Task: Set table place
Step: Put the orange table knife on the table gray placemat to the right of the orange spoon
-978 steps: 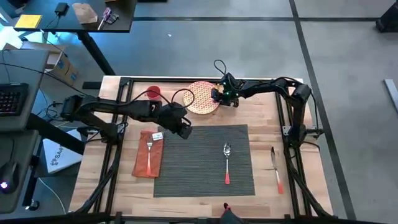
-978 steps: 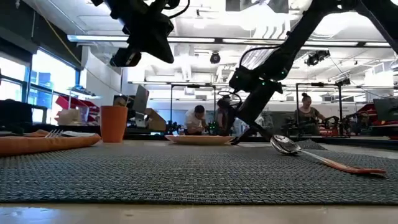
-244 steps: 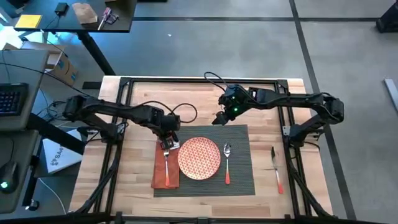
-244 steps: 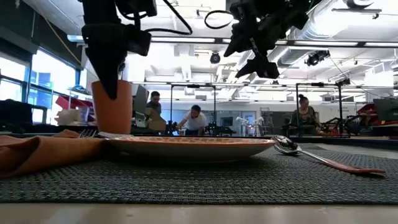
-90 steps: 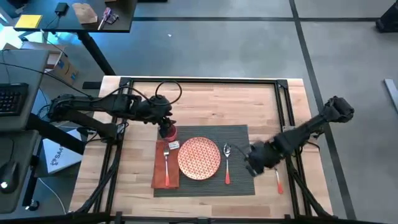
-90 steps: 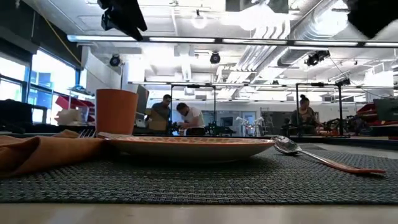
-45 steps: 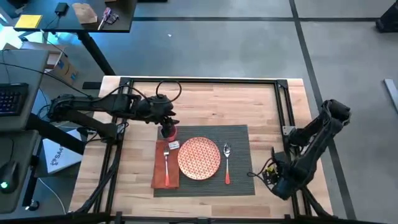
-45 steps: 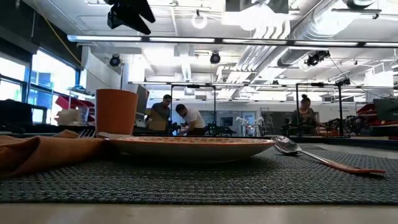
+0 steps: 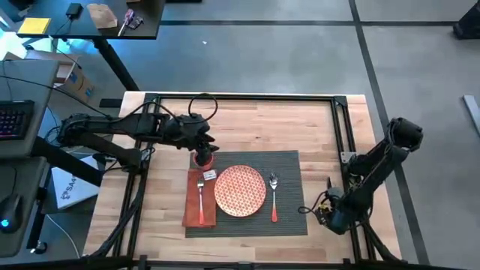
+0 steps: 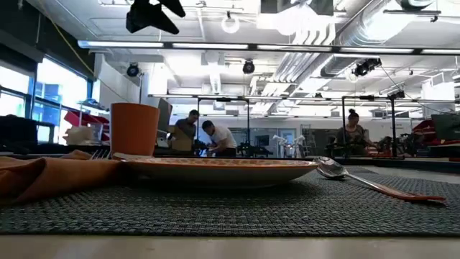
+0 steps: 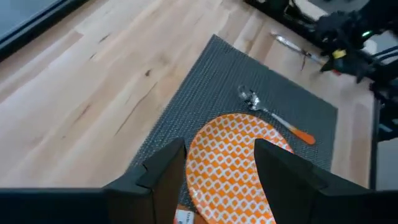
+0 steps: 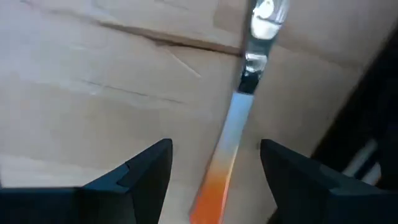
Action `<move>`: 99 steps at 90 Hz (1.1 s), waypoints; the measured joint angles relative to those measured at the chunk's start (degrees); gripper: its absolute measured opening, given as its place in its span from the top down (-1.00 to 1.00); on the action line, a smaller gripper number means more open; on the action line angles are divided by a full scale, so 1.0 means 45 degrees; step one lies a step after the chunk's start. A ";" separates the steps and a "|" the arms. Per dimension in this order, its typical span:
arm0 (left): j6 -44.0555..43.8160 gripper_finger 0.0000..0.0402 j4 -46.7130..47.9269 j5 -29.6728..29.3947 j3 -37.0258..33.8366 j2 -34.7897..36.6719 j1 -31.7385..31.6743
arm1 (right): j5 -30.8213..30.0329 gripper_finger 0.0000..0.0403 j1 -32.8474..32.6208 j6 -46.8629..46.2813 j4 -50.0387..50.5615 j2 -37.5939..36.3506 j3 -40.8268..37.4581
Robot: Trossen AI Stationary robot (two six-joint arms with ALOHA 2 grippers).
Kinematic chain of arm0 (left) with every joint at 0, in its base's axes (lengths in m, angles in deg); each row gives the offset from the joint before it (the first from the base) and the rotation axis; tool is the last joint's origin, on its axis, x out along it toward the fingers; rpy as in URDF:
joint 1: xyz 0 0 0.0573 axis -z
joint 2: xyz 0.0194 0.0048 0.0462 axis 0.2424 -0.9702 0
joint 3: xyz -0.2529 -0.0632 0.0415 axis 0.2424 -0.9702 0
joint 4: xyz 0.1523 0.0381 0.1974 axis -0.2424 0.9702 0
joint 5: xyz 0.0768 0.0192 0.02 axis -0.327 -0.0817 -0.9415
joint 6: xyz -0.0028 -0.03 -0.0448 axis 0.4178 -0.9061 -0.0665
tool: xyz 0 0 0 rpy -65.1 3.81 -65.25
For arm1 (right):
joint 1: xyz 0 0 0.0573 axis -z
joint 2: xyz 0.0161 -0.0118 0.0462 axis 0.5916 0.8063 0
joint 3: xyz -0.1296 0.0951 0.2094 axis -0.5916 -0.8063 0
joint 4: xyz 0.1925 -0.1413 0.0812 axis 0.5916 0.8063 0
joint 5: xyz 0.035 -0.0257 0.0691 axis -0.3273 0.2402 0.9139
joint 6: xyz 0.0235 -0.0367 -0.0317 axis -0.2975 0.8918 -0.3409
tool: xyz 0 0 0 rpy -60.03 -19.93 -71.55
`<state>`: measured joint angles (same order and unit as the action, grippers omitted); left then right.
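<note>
Right tool (image 12: 211,165) has dropped, spread, astride the knife (image 12: 239,121) right of the mat (image 9: 289,210); skewed closing could skid it

left hand (image 9: 201,147) spread, right hand (image 9: 331,213) spread, low

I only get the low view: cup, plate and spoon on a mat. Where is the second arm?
Observer: The right gripper is at the table's right edge, beyond the placemat.
Operator: Doing what there?
Observer: Its open fingers straddle a knife lying on bare wood.
Operator: And the dark thing overhead?
Observer: That is the left gripper, open, above the cup.
</note>
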<state>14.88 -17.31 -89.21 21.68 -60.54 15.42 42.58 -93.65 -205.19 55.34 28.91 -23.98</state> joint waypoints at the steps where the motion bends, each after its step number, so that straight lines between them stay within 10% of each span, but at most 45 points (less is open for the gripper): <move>1: 0.0000 0.12 -0.0024 -0.0003 0.0000 0.0000 0.0003 | 0.0012 -0.08 0.0019 0.0025 -0.0050 -0.0003 -0.0062; 44: -0.0002 0.12 -0.0339 -0.0051 -0.0005 0.0000 0.0000 | 0.0772 0.94 0.2184 0.1101 -0.1588 -0.0510 -0.1264; 99: 0.0214 0.12 -0.0431 -0.0098 -0.0005 0.0000 0.0204 | -0.3199 1.00 0.3126 0.1153 -0.2027 -0.0845 -0.0045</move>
<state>15.84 -19.25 -89.65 21.66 -60.54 16.34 28.18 -79.59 -200.00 46.22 25.10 -24.18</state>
